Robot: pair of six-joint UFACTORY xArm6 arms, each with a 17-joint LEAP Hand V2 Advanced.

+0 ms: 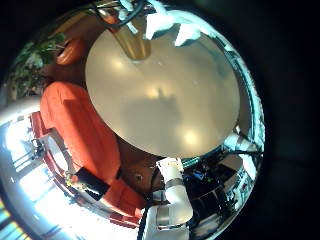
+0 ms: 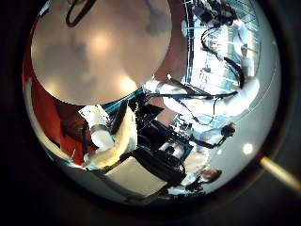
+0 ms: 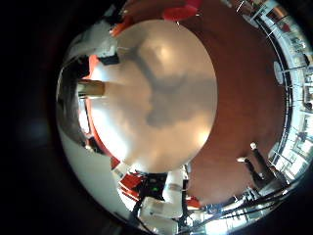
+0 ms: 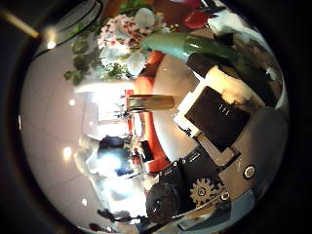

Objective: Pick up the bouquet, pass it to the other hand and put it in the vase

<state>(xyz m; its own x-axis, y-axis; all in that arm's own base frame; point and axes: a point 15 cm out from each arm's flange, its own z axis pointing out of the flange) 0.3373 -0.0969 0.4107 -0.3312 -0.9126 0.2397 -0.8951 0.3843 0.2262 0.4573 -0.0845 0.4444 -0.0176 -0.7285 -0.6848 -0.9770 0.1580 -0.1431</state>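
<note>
While table (image 3: 156, 88) bare, bouquet (image 4: 122, 39) in rt thumb view

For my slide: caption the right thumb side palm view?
Right robot hand grips the bouquet by its stems, vase beyond.

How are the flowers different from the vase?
The bouquet of white and red flowers with green stems is up off the table, close to the right hand, whose fingers curl at its stems. The plain tan cylinder vase stands on the pale round table, untouched. The bouquet is bushy and many-coloured; the vase is smooth and one colour. The bouquet is not in the vase yet.
</note>
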